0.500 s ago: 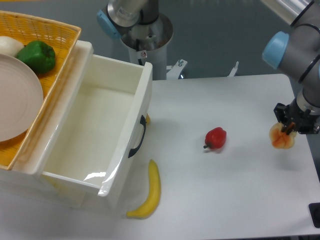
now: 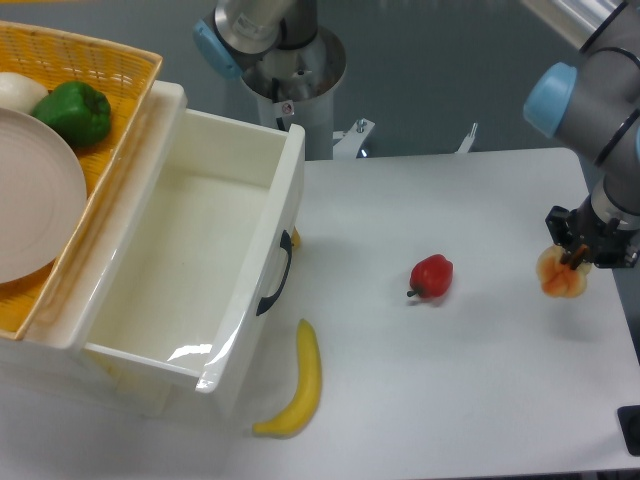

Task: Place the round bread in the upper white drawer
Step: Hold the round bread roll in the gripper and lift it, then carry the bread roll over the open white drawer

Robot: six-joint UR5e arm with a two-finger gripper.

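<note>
The round bread (image 2: 560, 280) is a small lumpy tan-and-orange bun at the far right of the white table. My gripper (image 2: 577, 259) comes down on it from above, its dark fingers closed on the bun's top. The bun hangs clear above the table surface. The upper white drawer (image 2: 288, 205) stands pulled open at the left, its inside bare, with the dark curved handle (image 2: 276, 279) on its front panel facing the table's middle. The bun is far to the right of the drawer.
A small red pepper (image 2: 432, 275) lies between the bun and the drawer. A banana (image 2: 300, 385) lies by the drawer's front corner. A yellow woven basket (image 2: 110, 75) at the upper left holds a green pepper (image 2: 75, 112), a pale plate (image 2: 30, 195) and a white round item (image 2: 18, 90).
The bun and my gripper have shifted very slightly up and to the left. Nothing else has moved.
</note>
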